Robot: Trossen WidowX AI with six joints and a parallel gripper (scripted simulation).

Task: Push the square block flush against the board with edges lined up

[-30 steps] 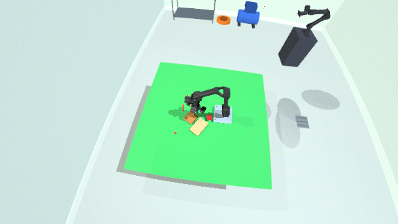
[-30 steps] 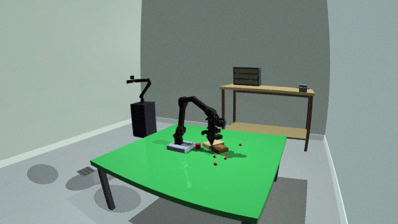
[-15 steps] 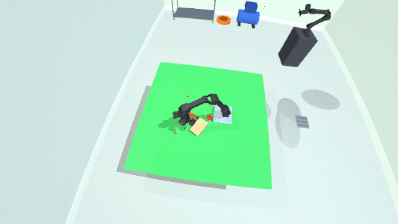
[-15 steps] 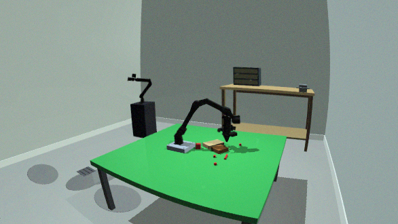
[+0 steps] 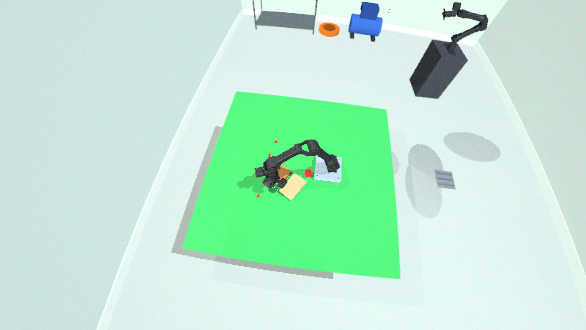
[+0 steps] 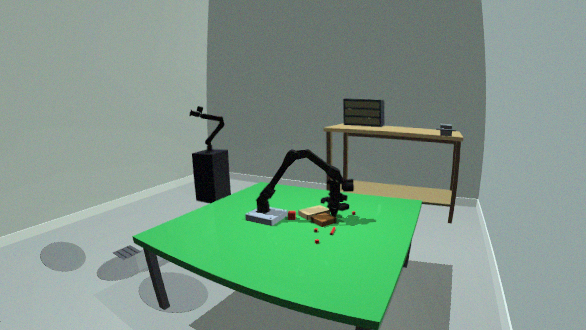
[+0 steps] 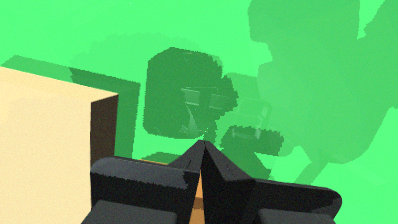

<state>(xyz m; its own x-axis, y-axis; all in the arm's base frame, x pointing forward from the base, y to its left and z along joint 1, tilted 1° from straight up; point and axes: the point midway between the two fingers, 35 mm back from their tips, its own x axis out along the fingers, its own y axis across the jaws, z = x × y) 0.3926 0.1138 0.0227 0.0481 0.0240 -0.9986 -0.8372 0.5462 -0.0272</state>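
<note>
The pale tan board (image 5: pixel 293 187) (image 6: pixel 313 212) (image 7: pixel 45 150) lies flat on the green table. The brown square block (image 5: pixel 285 171) (image 6: pixel 323 220) lies beside the board's side that faces the gripper; whether they touch or their edges are even cannot be told. In the wrist view the block (image 7: pixel 198 215) shows only as orange strips behind and between the fingers. My gripper (image 6: pixel 334 215) (image 7: pixel 202 145) is shut and empty, pointing down at the block's far side from the robot base. Its hand hides part of the block in the top view.
A red cube (image 5: pixel 308 173) (image 6: pixel 291 215) sits between the board and the robot's pale base plate (image 5: pixel 324 175) (image 6: pixel 256 218). Small red pieces lie around, among them a ball (image 5: pixel 258 195) (image 6: pixel 353 213) beyond the hand and a short red rod (image 6: pixel 333 231).
</note>
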